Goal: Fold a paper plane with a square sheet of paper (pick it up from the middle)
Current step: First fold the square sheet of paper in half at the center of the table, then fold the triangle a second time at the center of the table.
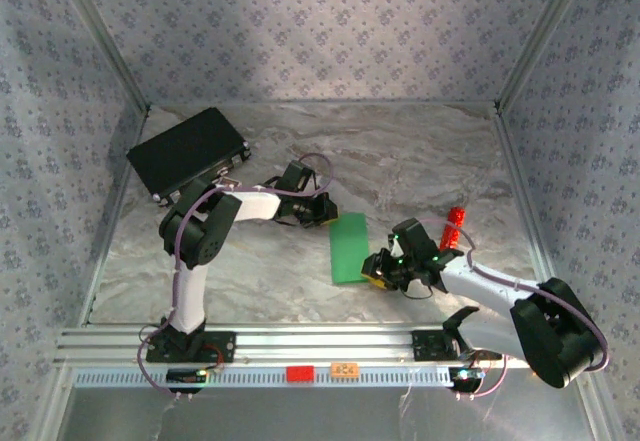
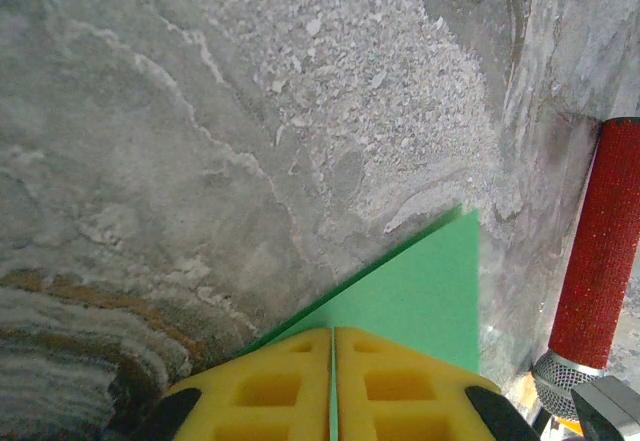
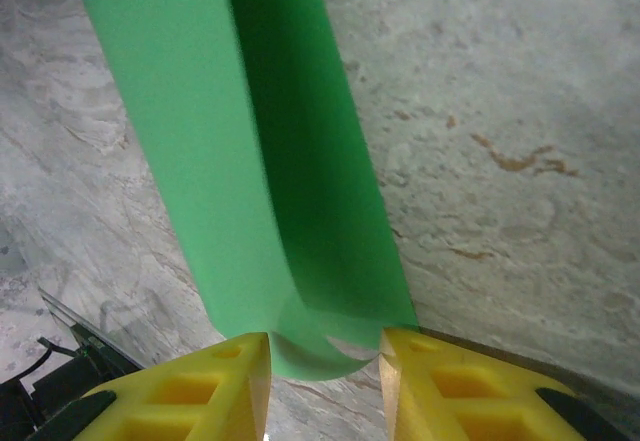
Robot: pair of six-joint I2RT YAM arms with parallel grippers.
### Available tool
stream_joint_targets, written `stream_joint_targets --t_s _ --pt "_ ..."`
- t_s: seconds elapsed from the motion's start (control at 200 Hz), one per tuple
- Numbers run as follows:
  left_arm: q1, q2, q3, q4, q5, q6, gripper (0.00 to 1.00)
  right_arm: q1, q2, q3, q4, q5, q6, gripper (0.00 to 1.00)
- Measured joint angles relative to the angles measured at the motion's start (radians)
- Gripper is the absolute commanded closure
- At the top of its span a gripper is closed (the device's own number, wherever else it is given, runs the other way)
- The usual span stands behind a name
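We saw the square sheet of paper (image 1: 350, 249) lying mid-surface (image 1: 420, 161) as a folded strip, long axis running away from the bases. The left pincer (image 2: 333, 346) pinched its far corner shut. The right pincer (image 3: 325, 346) – at the near end – straddled the curled fold, part open.

1. A grey, marble-patterned tabletop (image 1: 400, 161) spreads between the walls; its mottled surface is also seen close up in the left wrist view (image 2: 200, 111) and the right wrist view (image 3: 500, 111).
2. A flat black rectangular case (image 1: 187, 151) lies in the far left corner, set at an angle, with small metal fittings along its near edge.
3. A small red glittery cylinder (image 1: 455, 226) sits right of centre, well apart from the case; up close (image 2: 605, 241) it ends in a silver mesh cap (image 2: 565, 381).
4. Pale wallpapered walls with a small repeating motif (image 1: 320, 31) enclose three sides.
5. A ribbed aluminium rail (image 1: 330, 346) runs along the near edge, carrying a red tag (image 1: 298, 372) just beside an orange tag (image 1: 345, 369).
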Motion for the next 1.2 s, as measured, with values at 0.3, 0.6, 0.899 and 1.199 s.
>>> stream_joint_targets --t_s 0.3,0.6,0.899,1.199 --pt "0.0 0.0 0.0 0.0 0.0 0.0 0.9 -0.003 -0.008 0.005 0.03 0.0 -0.022 0.56" --pt "0.0 0.002 0.003 -0.002 0.004 0.0 0.9 -0.058 0.06 0.031 0.135 -0.032 -0.073 0.54" --pt "-0.001 0.002 0.004 -0.002 0.004 0.0 0.9 -0.099 0.105 0.031 0.206 -0.082 -0.11 0.59" --pt "-0.004 0.002 0.008 -0.005 0.003 0.0 0.88 -0.115 0.141 0.022 0.24 -0.097 -0.117 0.68"
